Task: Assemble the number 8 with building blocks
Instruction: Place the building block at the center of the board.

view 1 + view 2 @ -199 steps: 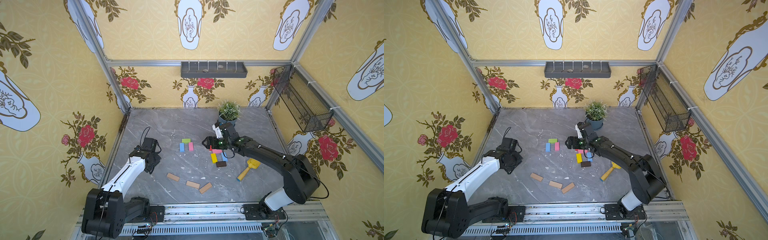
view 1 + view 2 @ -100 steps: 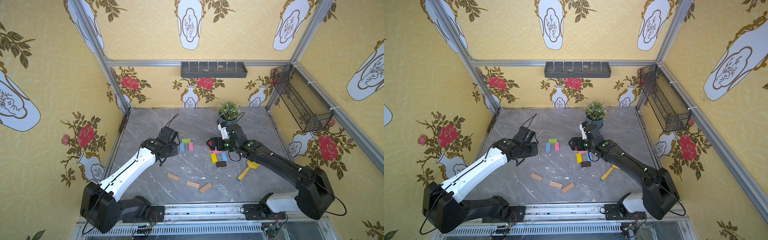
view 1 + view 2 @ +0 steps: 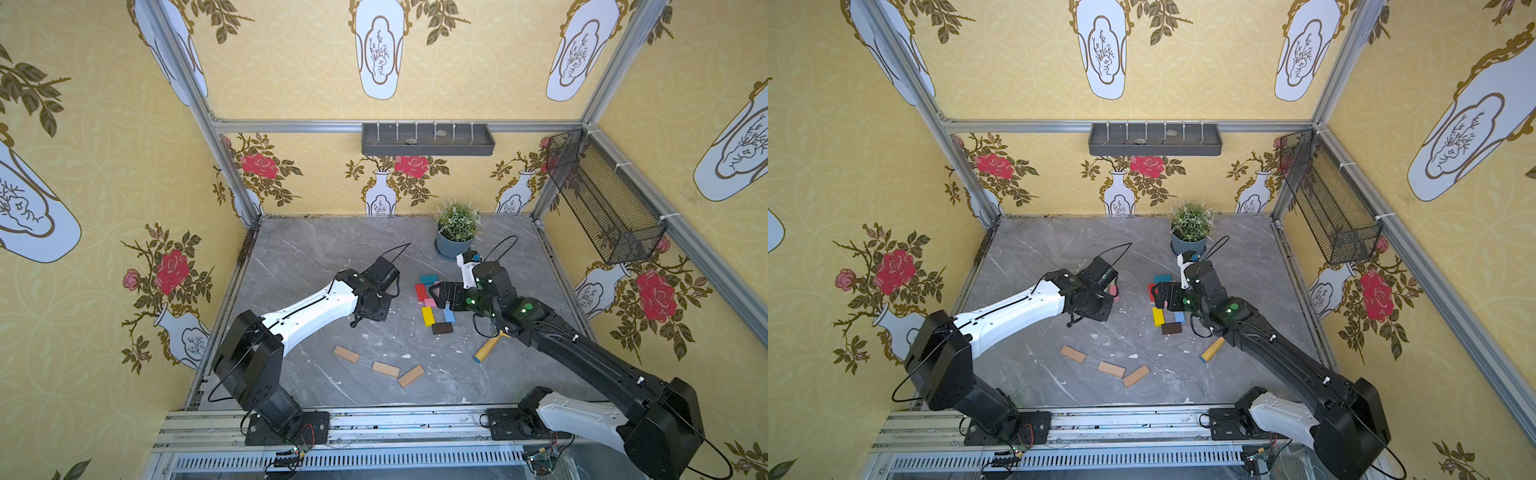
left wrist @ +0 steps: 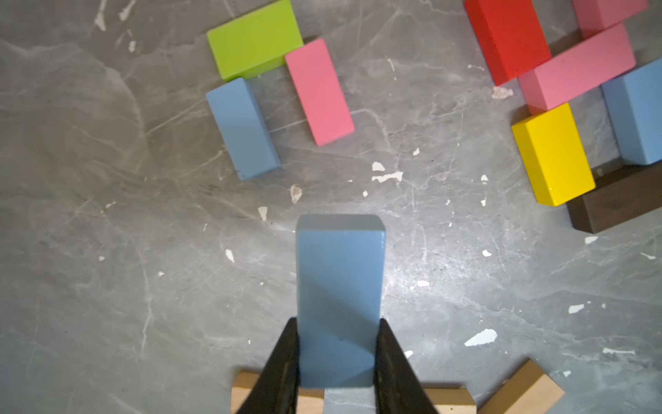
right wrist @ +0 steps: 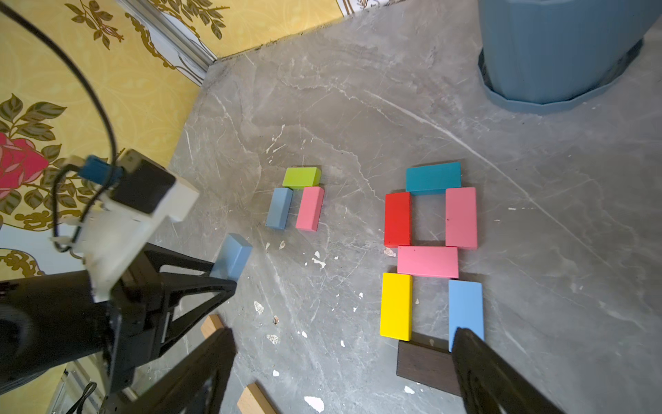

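Swung in from the near left, the left gripper [image 4: 336, 320] hangs beside the unfinished number 8 [image 5: 301, 177], pinching a light blue block [image 4: 340, 286]; the right gripper [image 5: 345, 335] stands wide open over the finished figure [image 5: 428, 261]. Next, I judge, that block goes crosswise at the open near end. Both top views mostly hide the unfinished figure behind the left arm [image 3: 311, 309]; wrist views show it.

The dark brown block [image 5: 422, 363] lies half behind a finger [image 5: 494, 376] of the right hand [image 5: 342, 338] — tan blocks [image 4: 526, 387] are cut off.
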Robot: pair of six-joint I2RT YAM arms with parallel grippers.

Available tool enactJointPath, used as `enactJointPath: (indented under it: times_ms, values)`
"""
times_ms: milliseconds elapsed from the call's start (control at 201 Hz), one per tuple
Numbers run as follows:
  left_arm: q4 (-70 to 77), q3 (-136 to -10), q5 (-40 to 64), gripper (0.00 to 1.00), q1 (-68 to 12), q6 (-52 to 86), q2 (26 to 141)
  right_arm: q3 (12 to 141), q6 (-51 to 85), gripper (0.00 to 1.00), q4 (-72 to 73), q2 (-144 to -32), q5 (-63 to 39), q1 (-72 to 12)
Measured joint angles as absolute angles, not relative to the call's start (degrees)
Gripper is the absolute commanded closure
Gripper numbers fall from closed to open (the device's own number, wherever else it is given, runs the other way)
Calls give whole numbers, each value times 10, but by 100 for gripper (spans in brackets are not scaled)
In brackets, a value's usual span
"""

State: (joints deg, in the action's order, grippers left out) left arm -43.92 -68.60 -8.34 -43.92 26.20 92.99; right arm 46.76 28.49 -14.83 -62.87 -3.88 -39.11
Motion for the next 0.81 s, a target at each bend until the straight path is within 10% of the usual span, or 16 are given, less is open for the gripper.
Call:
enactJointPath:
  times_ms: [806]
  values:
    - [-396, -655, -30, 79, -442, 215, 1025, 414, 238, 3, -115, -599, -40, -391]
